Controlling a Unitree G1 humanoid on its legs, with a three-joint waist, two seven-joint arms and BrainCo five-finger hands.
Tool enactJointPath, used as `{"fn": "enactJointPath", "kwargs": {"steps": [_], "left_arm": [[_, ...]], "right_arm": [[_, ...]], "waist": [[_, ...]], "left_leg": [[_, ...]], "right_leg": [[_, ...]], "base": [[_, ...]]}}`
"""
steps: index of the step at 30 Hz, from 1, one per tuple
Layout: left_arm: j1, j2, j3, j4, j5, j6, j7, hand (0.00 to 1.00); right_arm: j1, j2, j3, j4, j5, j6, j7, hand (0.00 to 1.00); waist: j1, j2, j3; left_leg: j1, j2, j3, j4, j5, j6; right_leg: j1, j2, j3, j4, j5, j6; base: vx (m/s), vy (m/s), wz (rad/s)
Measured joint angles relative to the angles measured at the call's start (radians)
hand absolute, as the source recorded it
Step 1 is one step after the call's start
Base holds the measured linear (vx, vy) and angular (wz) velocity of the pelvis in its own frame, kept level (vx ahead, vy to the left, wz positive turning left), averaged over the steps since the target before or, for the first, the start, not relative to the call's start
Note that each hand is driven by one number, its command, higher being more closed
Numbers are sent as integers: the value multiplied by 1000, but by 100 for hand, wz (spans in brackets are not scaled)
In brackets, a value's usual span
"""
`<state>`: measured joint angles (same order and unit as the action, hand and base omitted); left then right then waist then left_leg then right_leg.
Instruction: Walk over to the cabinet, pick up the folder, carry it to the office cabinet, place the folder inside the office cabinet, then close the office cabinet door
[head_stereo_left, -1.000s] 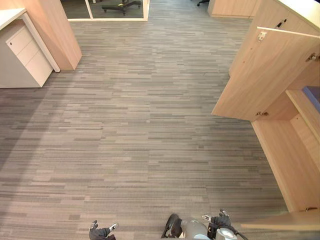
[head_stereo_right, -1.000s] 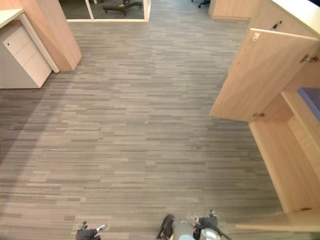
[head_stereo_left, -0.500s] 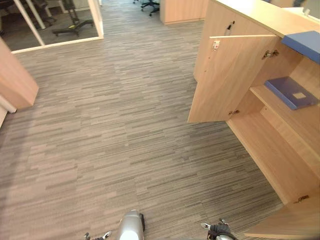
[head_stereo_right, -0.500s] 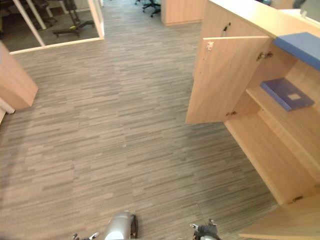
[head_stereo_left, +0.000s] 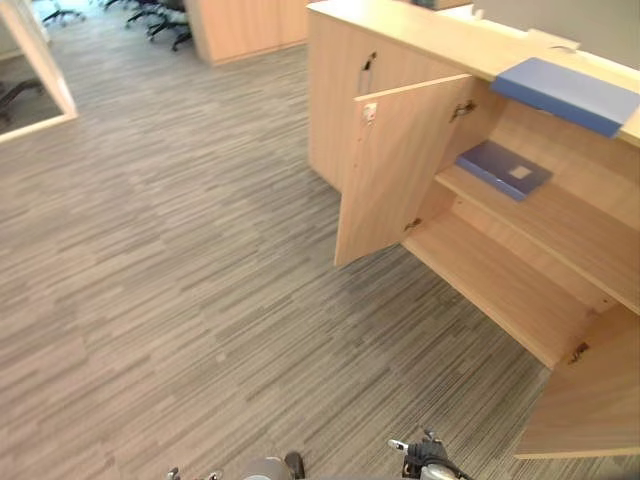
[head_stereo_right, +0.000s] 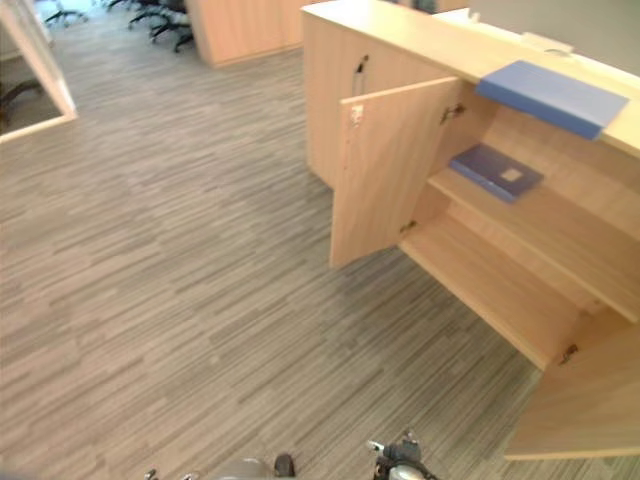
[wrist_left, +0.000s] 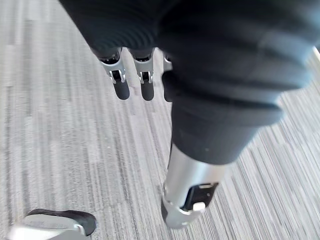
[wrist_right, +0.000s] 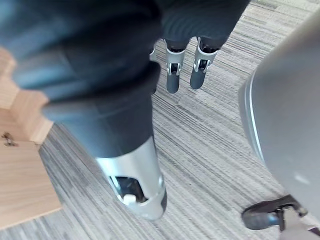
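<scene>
The folder (head_stereo_left: 503, 170), dark blue with a pale label, lies flat on the upper shelf (head_stereo_left: 565, 235) inside the office cabinet (head_stereo_left: 420, 40). It sits near the shelf's left end, close to the front edge. Both doors stand open: the left door (head_stereo_left: 395, 165) swings out over the carpet floor (head_stereo_left: 180, 260), and the right door (head_stereo_left: 590, 400) shows at the lower right. A second, lighter blue folder (head_stereo_left: 565, 95) rests on the cabinet's top, along its front edge.

The left hand (wrist_left: 120, 84) hangs over the carpet, its fingers (wrist_left: 146, 86) straight and relaxed, with nothing in them. The right hand (wrist_right: 172, 76) hangs the same way, fingers (wrist_right: 200, 71) loose and empty, just off the right door's corner. Both hands are low and well apart from the folder on the shelf.
</scene>
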<state>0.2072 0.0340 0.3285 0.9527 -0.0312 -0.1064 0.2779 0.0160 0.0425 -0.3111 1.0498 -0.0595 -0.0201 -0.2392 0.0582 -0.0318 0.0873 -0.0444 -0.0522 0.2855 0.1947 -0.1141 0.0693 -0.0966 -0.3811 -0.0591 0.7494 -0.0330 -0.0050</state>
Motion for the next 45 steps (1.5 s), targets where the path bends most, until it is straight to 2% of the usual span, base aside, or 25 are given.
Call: {"fn": "enactJointPath", "kwargs": {"steps": [1,2,4,5,7,8,10,11,13,15,19,21,22,23,26,28,29,31,33,34,35,36,38,41,45], "left_arm": [[2,1,-1,0,21,0,-1,0],[6,1,-2,1,22,0,-1,0],[5,1,-9,2,22,0,-1,0],[0,-8,-10,2,21,0,-1,0],[-8,-20,-10,2,17,-1,0,0],[-10,-19,-9,1,17,-1,-1,0],[-9,-16,1,-1,18,-1,-2,0],[-11,-19,6,12,20,2,-3,0],[-12,-33,6,9,34,2,-3,0],[-12,-30,8,5,41,4,-12,0],[-14,-29,6,2,44,14,-13,0],[-9,-25,5,-14,43,17,-13,0],[-3,-26,8,-40,43,20,-13,0],[-1,-31,9,-72,41,21,-12,0],[-4,-34,7,-135,40,17,-11,0],[-11,-30,1,-140,40,14,-10,0],[-11,-27,0,-140,39,10,-10,0],[-11,-27,5,-140,38,7,-6,0],[-9,-34,11,-138,36,5,1,0],[-5,-42,16,-134,32,2,4,0],[-9,-40,41,-113,17,1,7,0],[-27,-29,52,-109,5,-1,15,0],[-44,-34,73,-94,-14,-1,20,0],[-57,-37,79,-85,-25,-1,20,0],[-67,-40,80,-60,-45,-3,22,0]], "right_arm": [[4,-2,1,-15,0,-1,0,0],[6,-4,15,-24,0,-3,0,0],[6,-9,30,-32,0,-5,0,0],[-4,-19,29,-33,0,-9,0,0],[-18,-31,28,-33,0,-10,0,0],[-21,-33,27,-34,0,-11,0,0],[-4,-32,16,-35,0,-11,0,0],[22,-39,-6,-35,2,-12,4,0],[25,-45,-43,-34,0,-12,3,0],[26,-29,-76,-35,0,-12,4,0],[28,-22,-102,-34,1,-7,3,0],[37,-17,-98,-36,11,-7,2,0],[41,-11,-93,-38,26,-7,1,0],[48,-12,-77,-46,38,-7,-1,0],[40,-11,-9,-69,39,-5,-12,0],[18,-5,-1,-65,39,-4,-18,0],[-7,0,-1,-54,39,-4,-19,0],[-12,1,-2,-53,39,-3,-19,0],[-11,-1,-2,-52,42,-4,-18,0],[-7,-2,-2,-52,51,-4,-18,0],[-2,10,0,-41,87,-4,-17,0],[-6,28,22,-31,127,-5,-16,0],[-28,29,27,-26,169,-7,-11,0],[-70,29,29,-29,199,-17,-9,0],[-70,28,16,-31,210,-22,-9,0]], "waist": [[-8,2,1],[-13,5,4],[-17,11,8],[-17,25,29],[-17,47,53],[-24,44,63],[-24,27,66],[-25,20,61],[-29,43,51],[-29,41,52],[-33,47,48],[-36,42,50],[-33,37,52],[-28,38,52],[1,34,54],[15,30,56],[20,24,62],[28,17,70],[34,16,71],[36,21,71],[45,9,68],[39,-20,65],[48,-24,66],[48,-24,64],[52,-17,31]], "left_leg": [[48,-5,20,-38,2,3],[79,-1,41,-60,3,3],[105,12,73,-79,1,-2],[122,33,94,-82,-9,-11],[142,69,119,-78,-29,-21],[163,89,135,-80,-46,-46],[189,84,138,-85,-62,-70],[201,78,109,-93,-71,-81],[202,87,55,-113,-74,-88],[209,123,36,-130,-62,-117],[220,159,29,-117,-62,-123],[172,192,30,47,-95,-147],[104,232,30,253,-120,-140],[28,289,30,485,-112,-126],[-110,396,41,821,-124,-84],[-167,401,40,819,-143,-85],[-218,379,24,731,-152,-81],[-249,333,-10,551,-147,-89],[-262,274,-96,336,-100,-116],[-250,249,-152,219,-18,-135],[-223,209,-155,199,89,-165],[-221,187,-139,194,75,-150],[-227,172,-133,235,39,-132],[-210,158,-97,247,17,-110],[-176,131,-68,200,5,-101]], "right_leg": [[-28,-25,-86,62,-18,-9],[-44,-19,-156,75,-55,2],[-68,10,-247,43,-121,17],[-75,44,-304,-3,-164,26],[-87,98,-359,-72,-176,32],[-98,122,-429,-139,-176,33],[-91,125,-490,-241,-152,16],[-85,128,-514,-269,-149,-40],[-70,172,-527,-309,-167,-27],[-65,219,-539,-311,-197,-51],[-25,264,-563,-352,-219,-59],[31,285,-571,-414,-214,-52],[78,300,-569,-456,-206,-42],[125,321,-564,-493,-201,-40],[214,359,-493,-544,-202,-41],[235,351,-446,-569,-197,-33],[245,321,-401,-574,-181,-6],[260,267,-356,-577,-178,11],[280,216,-319,-592,-175,59],[293,199,-307,-603,-175,97],[314,164,-282,-617,-175,126],[308,157,-267,-639,-148,101],[288,143,-259,-648,-78,77],[287,116,-206,-694,21,88],[240,76,-156,-707,79,132]], "base": [[99,123,-57],[85,92,-61],[99,-3,-63],[111,-57,-69],[72,-93,-64],[75,-140,-49],[131,-219,-16],[233,-280,4],[250,-224,-1],[246,-235,-8],[296,-198,5],[225,-141,13],[204,-106,-6],[209,-75,-18],[235,59,-63],[201,151,-88],[188,197,-94],[238,323,-80],[250,363,-58],[312,491,-46],[379,543,-27],[330,464,-23],[282,359,-34],[159,201,-48],[35,70,-70]]}}
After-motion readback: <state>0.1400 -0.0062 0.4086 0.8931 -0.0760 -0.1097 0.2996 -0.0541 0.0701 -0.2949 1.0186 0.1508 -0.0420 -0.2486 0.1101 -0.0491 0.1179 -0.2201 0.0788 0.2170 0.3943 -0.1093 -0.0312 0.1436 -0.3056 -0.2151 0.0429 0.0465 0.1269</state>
